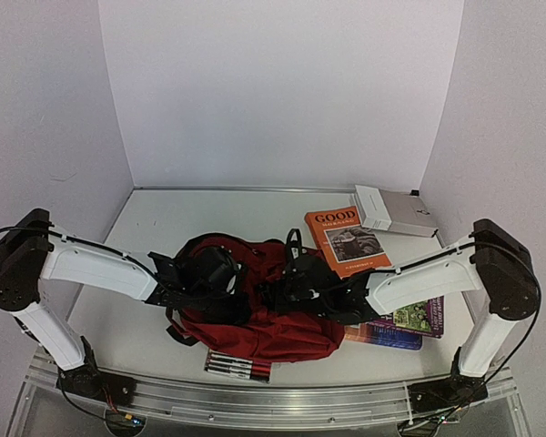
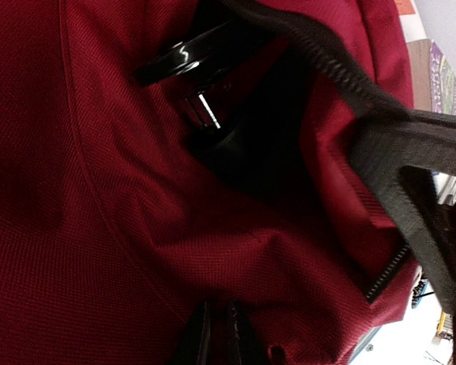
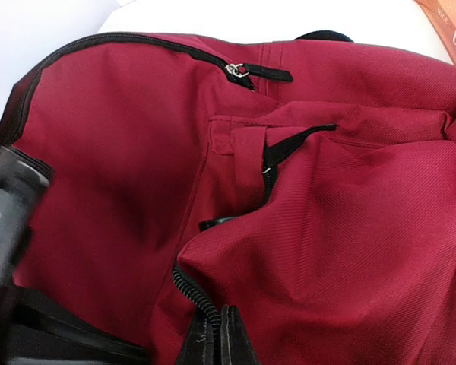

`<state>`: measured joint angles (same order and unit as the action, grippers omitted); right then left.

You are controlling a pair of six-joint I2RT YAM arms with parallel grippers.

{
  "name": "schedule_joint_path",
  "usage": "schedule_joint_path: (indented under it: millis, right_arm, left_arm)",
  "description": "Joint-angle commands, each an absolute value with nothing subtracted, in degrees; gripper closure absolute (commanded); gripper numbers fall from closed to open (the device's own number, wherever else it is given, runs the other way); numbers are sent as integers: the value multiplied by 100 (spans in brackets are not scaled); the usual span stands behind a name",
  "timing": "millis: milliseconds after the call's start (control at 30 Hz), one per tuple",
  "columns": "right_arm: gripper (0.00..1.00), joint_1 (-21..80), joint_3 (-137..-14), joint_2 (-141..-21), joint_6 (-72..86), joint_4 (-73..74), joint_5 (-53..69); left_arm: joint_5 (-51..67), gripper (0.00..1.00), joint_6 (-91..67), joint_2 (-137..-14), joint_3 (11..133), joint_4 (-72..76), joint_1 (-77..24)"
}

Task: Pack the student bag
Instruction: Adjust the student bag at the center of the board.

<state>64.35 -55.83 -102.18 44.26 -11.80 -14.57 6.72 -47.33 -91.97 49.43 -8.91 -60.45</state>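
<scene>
While a flat dark pack with red stripes (image 1: 238, 367) lies at the grey desk's (image 1: 155, 237) near edge, the left jaws and right jaws each pinch shut on folds of the dark red fabric backpack (image 1: 273, 328) slumped between them. Purple books (image 1: 409, 320), an orange paperback (image 1: 346, 241) and a white box (image 1: 387, 211) lie beyond.

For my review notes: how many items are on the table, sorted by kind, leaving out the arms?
Backpack: 1, the student bag
Books: 3, an orange book, plus a purple book lying on a blue book
Box: 1, a white box
Dark packet, partly under the bag: 1
Total: 6
</scene>
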Motion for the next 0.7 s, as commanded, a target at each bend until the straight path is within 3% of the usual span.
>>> schedule_joint_path:
  millis: [0, 300, 667]
  right_arm:
    - [100, 6357, -5784, -9746, 4436, -958, -2144]
    - [100, 6294, -6377, -10102, 4031, -967, -2388]
    - [100, 5599, -7583, -11029, 3211, -1349, -1351]
  left_arm:
    - [377, 92, -4863, -9490, 4783, -1299, -6187]
    - [-734, 96, -5163, -9636, 4950, -1659, -5842]
    - [-231, 96, -4486, -9468, 5054, -459, -4366]
